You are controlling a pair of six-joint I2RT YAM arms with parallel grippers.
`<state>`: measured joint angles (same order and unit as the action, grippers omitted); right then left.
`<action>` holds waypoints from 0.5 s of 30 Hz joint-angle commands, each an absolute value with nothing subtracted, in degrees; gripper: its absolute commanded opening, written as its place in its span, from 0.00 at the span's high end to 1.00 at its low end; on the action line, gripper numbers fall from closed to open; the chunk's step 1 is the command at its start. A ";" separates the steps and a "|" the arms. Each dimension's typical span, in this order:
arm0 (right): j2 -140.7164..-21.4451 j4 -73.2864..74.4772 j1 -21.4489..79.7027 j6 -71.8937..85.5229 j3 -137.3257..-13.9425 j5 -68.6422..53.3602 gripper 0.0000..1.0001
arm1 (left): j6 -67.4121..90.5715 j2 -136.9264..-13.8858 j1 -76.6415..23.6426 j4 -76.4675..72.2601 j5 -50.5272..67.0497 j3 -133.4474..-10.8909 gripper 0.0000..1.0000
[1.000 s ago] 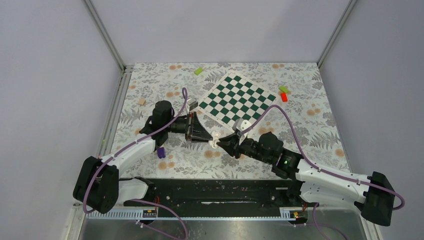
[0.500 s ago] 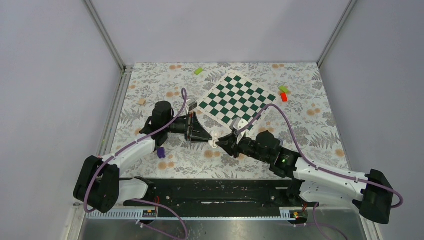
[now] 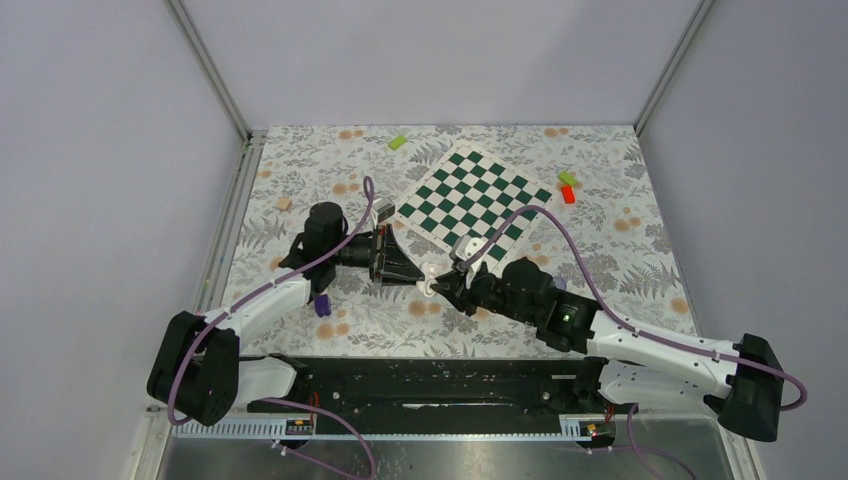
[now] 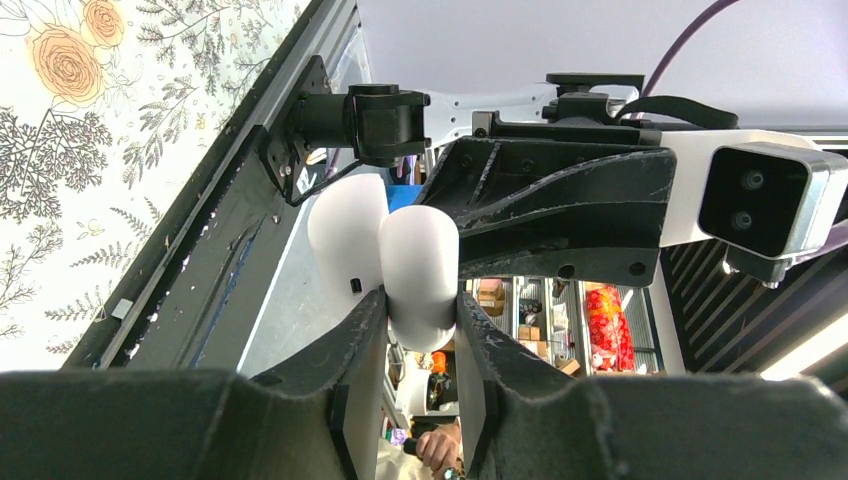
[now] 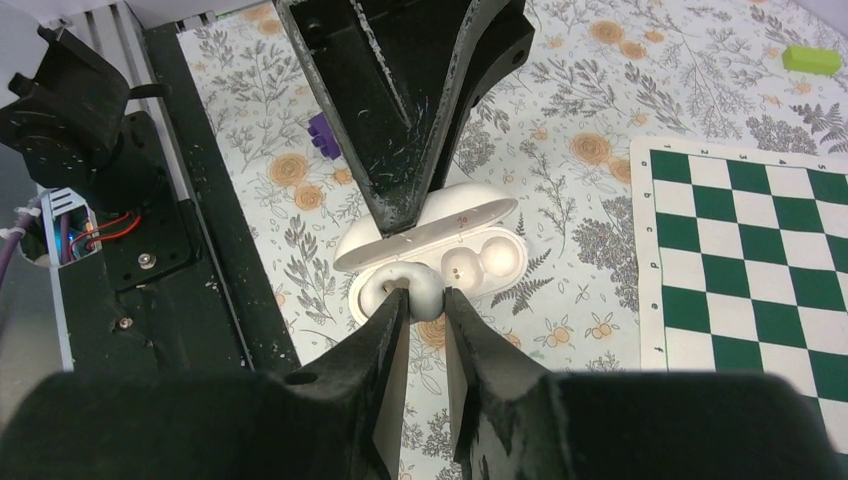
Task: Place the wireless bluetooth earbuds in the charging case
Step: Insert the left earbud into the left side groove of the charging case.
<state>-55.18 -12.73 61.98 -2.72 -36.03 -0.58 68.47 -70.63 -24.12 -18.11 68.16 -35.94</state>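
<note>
Floral table [image 3: 300, 170]: left gripper [image 4: 420, 305] clamps the open charging case [image 5: 470, 212], long axis across its fingers; right gripper [image 5: 426, 298] pinches an earbud [image 5: 418, 282].

Charging case [image 5: 470, 212]: smooth, glossy white plastic, lid and shell alike. The earbud [image 5: 420, 282] at its near rim has the same glossy white shine. Left tool [image 5: 403, 213] is matt black plastic, and look at those pale scuffs and scratches all over it! Right tool [image 5: 425, 300] is matt black too, and cleaner. The desk [image 3: 300, 170] cover is a flat, matt floral print. Chessboard [image 3: 475, 195]: smooth, matt. The far left rail [image 3: 208, 70] looks like brushed metal.
</note>
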 commanded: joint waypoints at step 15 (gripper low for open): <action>-58.67 4.72 63.99 -4.18 -41.67 2.24 0.81 | 70.66 -69.66 -24.78 -26.61 72.03 -37.80 1.00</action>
<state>-57.23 -5.26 62.94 -2.90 -40.97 1.54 68.53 -70.65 -24.08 -18.11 68.18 -35.94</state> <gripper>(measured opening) 0.233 0.279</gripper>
